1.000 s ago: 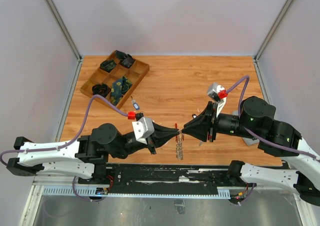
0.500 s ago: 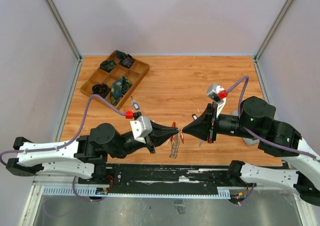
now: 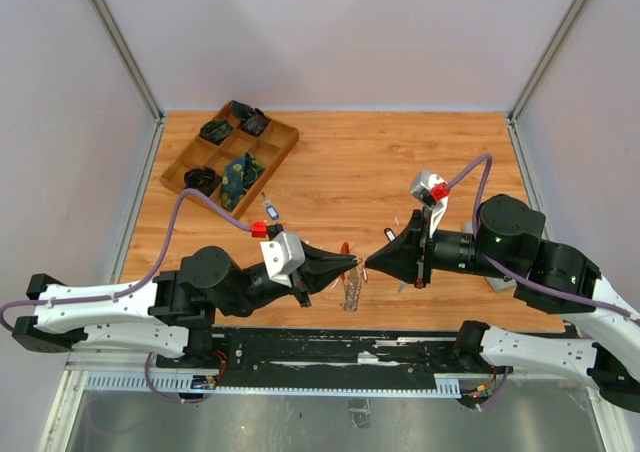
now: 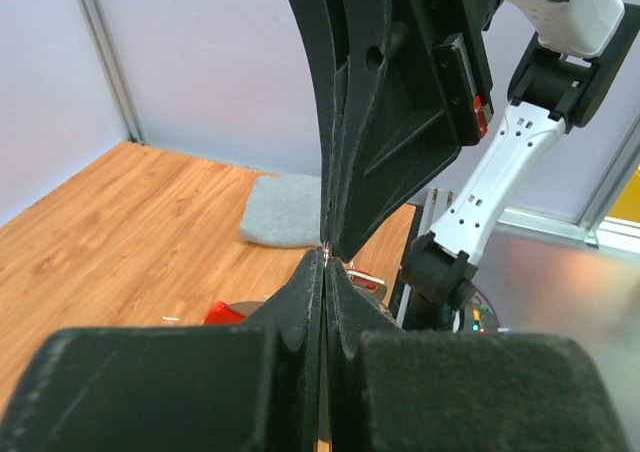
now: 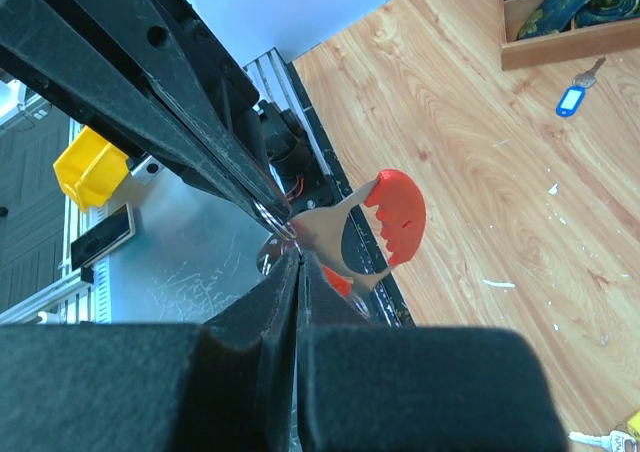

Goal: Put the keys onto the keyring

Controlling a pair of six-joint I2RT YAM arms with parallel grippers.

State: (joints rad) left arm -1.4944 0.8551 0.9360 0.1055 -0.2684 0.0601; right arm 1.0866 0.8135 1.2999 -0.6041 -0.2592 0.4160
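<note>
**Top view, L to R.** Wooden compartment tray (image 3: 230,159) sits at the far-left corner of the bench (image 3: 340,162), with dark items in its cells. A blue-tagged key (image 3: 269,210) lies just off the tray's near-right side.

The L gripper (image 3: 352,263) reaches rightward above the near edge, approx. at its middle. Its jaws are pressed together on the keyring (image 3: 352,290). The glittery strap hangs below the tips, and a red part (image 3: 346,250) shows just above them.

The R gripper (image 3: 370,264) points leftward, tip to tip with the L one. Its jaws are also closed, pinching the same keyring. A grey pad (image 3: 497,282) is mostly hidden under the R arm.

**L wrist view.** The fingers of the L gripper (image 4: 325,262) meet with no gap, with thin metal at the tips. The R gripper stands directly opposite. The grey pad (image 4: 285,222) lies on the bench beyond.

**R wrist view.** The R gripper (image 5: 298,257) is closed at the end of the silvery metal away from the toothed red part (image 5: 397,215), which is held off the bench. The tray's wall (image 5: 560,42) and the blue-tagged key (image 5: 572,99) are at upper right. A yellow key head (image 5: 633,424) and a silver key (image 5: 590,438) lie on the bench at the frame's lower-right corner, well apart from the keyring.
</note>
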